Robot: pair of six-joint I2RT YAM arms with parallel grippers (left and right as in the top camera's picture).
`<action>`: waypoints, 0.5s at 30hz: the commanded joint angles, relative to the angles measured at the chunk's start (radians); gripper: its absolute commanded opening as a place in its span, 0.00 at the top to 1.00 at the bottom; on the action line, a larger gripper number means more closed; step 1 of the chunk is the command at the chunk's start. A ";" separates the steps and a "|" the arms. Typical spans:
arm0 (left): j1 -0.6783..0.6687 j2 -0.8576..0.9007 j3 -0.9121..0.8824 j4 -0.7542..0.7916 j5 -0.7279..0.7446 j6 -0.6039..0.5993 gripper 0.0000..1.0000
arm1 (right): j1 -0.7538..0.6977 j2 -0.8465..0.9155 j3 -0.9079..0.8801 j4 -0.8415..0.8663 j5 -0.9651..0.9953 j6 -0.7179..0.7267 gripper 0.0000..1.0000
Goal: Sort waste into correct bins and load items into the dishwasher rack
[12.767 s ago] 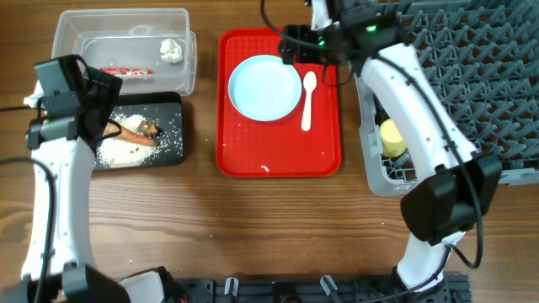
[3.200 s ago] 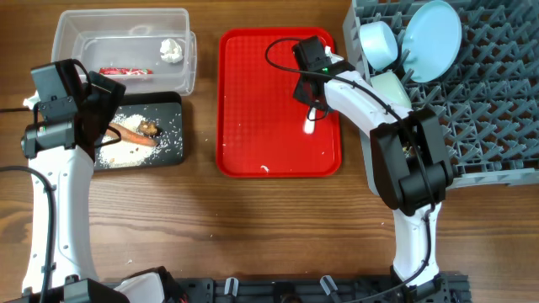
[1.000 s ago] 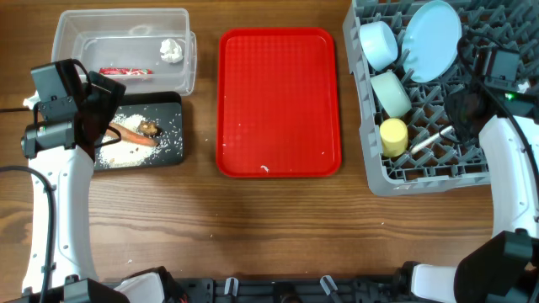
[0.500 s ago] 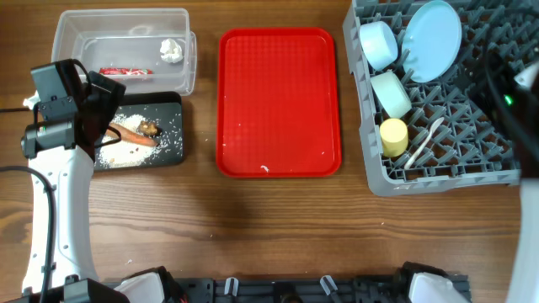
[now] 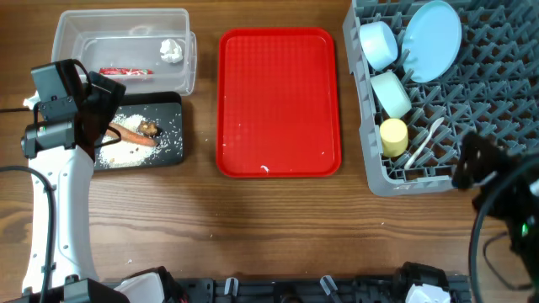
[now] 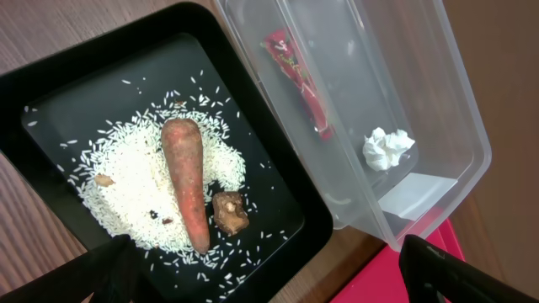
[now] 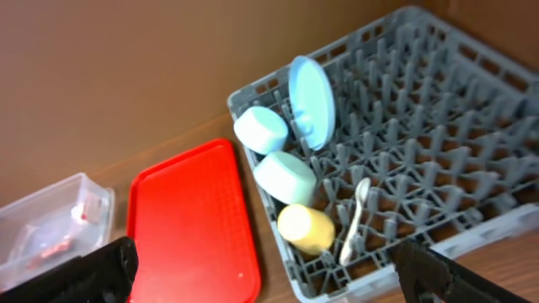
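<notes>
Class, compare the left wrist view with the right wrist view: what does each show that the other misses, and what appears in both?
Left wrist only: the black tray holding the carrot, rice and brown lump. Right wrist only: the grey rack with the plate, two bowls, yellow cup and spoon. Both: the clear tub with its wrapper, and the red tray.

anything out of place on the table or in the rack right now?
A few white crumbs sit on the red tray, by its lower edge in the overhead view. In the rack, the white spoon lies slanted across the pegs beside the yellow cup, which is tipped over.
</notes>
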State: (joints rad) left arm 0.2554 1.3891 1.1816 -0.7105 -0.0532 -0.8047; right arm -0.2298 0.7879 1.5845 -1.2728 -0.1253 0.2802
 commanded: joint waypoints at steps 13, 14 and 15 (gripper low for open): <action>0.005 -0.003 0.010 0.002 0.008 0.020 0.00 | 0.128 -0.417 -0.921 0.887 0.058 -0.041 0.00; 0.005 -0.003 0.010 0.002 0.008 0.020 0.00 | 0.151 -0.456 -1.008 0.973 0.058 -0.040 0.00; 0.005 -0.003 0.010 0.002 0.008 0.020 0.00 | 0.174 -0.495 -1.089 1.044 0.058 -0.040 0.00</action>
State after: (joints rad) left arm 0.2554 1.3891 1.1816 -0.7105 -0.0505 -0.8043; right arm -0.1219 0.4129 0.7158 -0.3759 -0.0521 0.2546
